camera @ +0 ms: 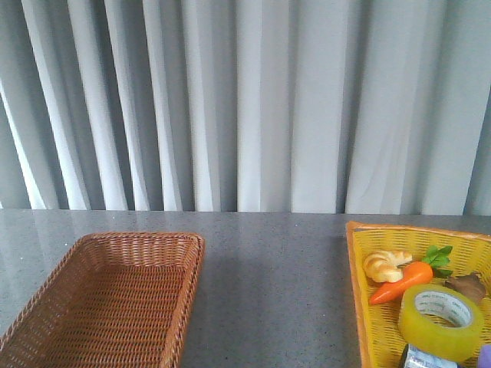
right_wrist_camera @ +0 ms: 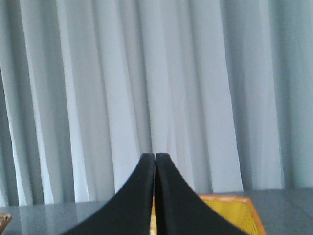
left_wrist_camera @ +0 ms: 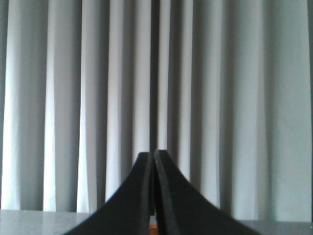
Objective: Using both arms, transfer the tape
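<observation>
It looks like a staged test room: a grey speckled bench (camera: 268,268), a pale pleated curtain (camera: 253,100) behind, and two wicker baskets (camera: 107,299), one holding props.

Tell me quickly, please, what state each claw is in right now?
Left claw: closed, fingers pressed together, holding nothing.
Right claw: closed, fingers pressed together, holding nothing.

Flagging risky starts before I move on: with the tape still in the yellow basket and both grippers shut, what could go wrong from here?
1. The tape lies crowded by the carrot and a silvery cylinder; a grasp may snag or knock them.
2. The left gripper and right gripper are shut and face the curtain, so both must open and reorient first.
3. The tape sits by the yellow basket wall, limiting finger room.
</observation>
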You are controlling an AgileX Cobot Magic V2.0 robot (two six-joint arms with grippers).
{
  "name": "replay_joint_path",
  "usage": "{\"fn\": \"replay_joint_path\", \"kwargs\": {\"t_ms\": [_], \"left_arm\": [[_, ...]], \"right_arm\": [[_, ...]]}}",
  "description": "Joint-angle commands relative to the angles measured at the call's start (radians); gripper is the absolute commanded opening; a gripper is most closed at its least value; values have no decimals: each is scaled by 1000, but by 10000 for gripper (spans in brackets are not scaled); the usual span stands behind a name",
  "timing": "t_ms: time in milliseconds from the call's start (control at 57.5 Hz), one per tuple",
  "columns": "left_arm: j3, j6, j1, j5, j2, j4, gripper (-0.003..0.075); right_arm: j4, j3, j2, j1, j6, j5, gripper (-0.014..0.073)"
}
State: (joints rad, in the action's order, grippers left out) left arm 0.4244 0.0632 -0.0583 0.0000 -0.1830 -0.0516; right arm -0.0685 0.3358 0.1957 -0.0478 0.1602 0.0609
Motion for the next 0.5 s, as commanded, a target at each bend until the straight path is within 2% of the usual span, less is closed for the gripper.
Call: {"fn": "replay_joint_path", "kwargs": {"t_ms": [0, 139, 243, 330, 487], "left_arm": [[186, -27, 2, 28, -182, 3, -5], [460, -63, 65, 37, -517, 2, -5], [660, -63, 109, 186, -732, 1, -5], [789, -63, 121, 360, -885, 1, -5], [932, -63, 121, 544, -1079, -2, -5]], "right_arm": [[-18, 227, 169, -5, -10, -38, -7], [-35, 579, 462, -5, -45, -361, -7], [-34, 761, 662, -5, -45, -576, -7], [-71, 829, 759, -5, -42, -619, -7], [-79, 835, 845, -5, -41, -632, -7]]}}
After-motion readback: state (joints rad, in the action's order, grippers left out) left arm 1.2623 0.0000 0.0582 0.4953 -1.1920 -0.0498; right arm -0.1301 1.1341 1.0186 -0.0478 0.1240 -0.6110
